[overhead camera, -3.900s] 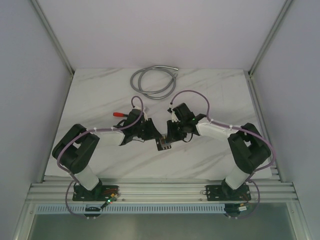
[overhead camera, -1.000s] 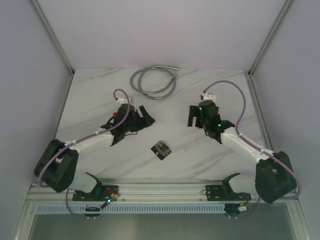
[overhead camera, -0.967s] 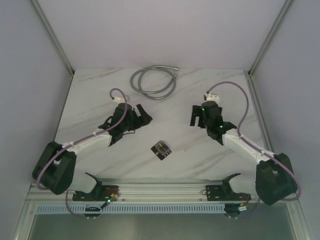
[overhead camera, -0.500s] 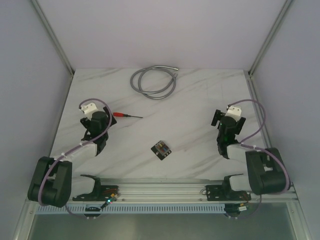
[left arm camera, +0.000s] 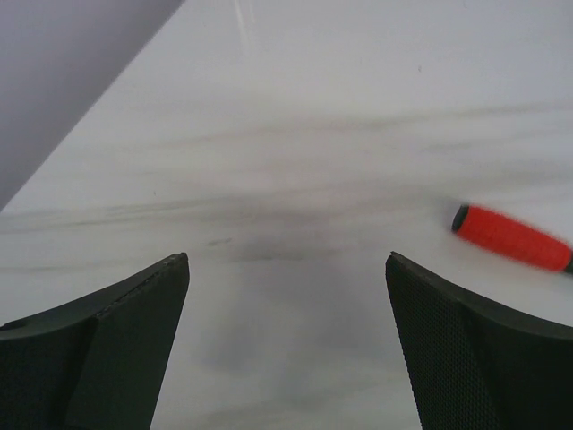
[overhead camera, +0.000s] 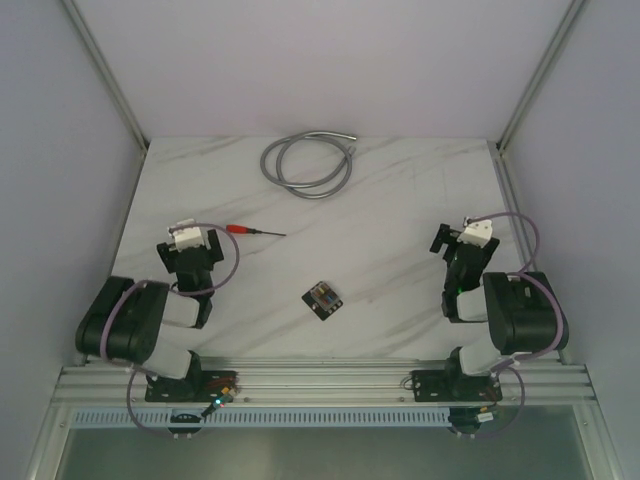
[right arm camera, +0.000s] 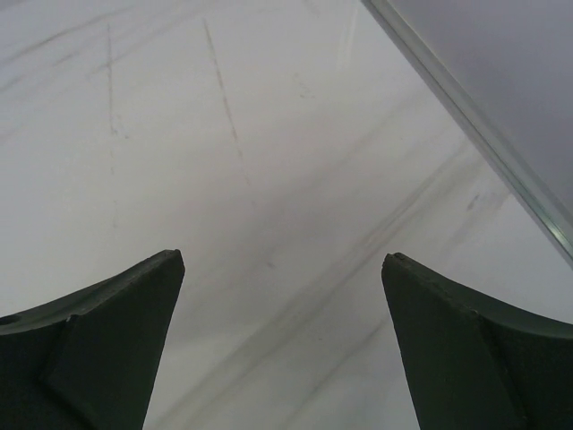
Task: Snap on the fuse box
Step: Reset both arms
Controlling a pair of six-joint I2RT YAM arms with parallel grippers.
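Where the fuse box (overhead camera: 322,298) lies: flat on the tabletop (overhead camera: 400,200) near its front edge, about midway between the two arms and well apart from both; coloured fuses show on top.
Left fingers (left arm camera: 116,349): released, spread wide, only marble between them; arm folded at the near left corner.
Right fingers (right arm camera: 466,349): released, spread wide over marble; arm folded at the near right, beside the metal rail (right arm camera: 474,125).
Screwdriver (overhead camera: 250,230): red-handled, lying just ahead-right of the left fingers, apart from the fuse box.
Cable (overhead camera: 305,165): grey coil at the far side, well apart from the rest.
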